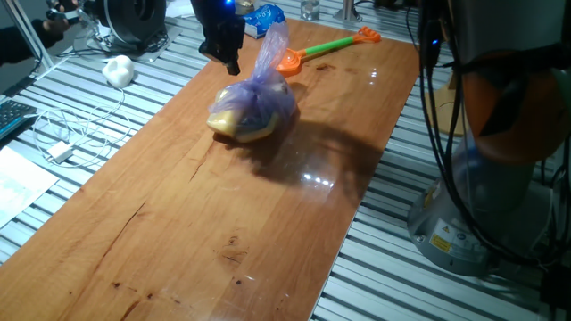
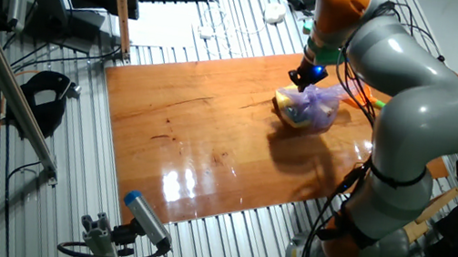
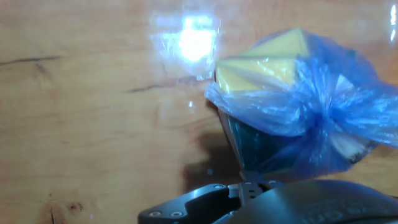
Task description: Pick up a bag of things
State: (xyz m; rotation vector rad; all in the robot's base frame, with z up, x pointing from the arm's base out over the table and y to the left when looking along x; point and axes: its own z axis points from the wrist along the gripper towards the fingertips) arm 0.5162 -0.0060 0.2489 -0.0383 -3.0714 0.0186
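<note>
The bag of things (image 1: 252, 107) lies on the wooden table (image 1: 178, 223). It is translucent lilac plastic bulging with yellow and dark items, and its loose knotted top (image 1: 273, 43) stands up. My black gripper (image 1: 223, 58) hangs just left of that loose top, slightly above the bag's bulge, shut and holding nothing. From the other side, the gripper (image 2: 308, 76) is at the bag's (image 2: 311, 107) far edge. In the hand view the bag (image 3: 298, 118) fills the right half, close ahead, and one dark finger (image 3: 249, 199) shows along the bottom.
An orange toy shovel with a green handle (image 1: 326, 46) lies just behind the bag. A blue-and-white packet (image 1: 265, 18) sits at the table's far end. The arm's base (image 1: 482, 187) stands right of the table. Cables (image 1: 80, 134) lie on the slatted surface at left.
</note>
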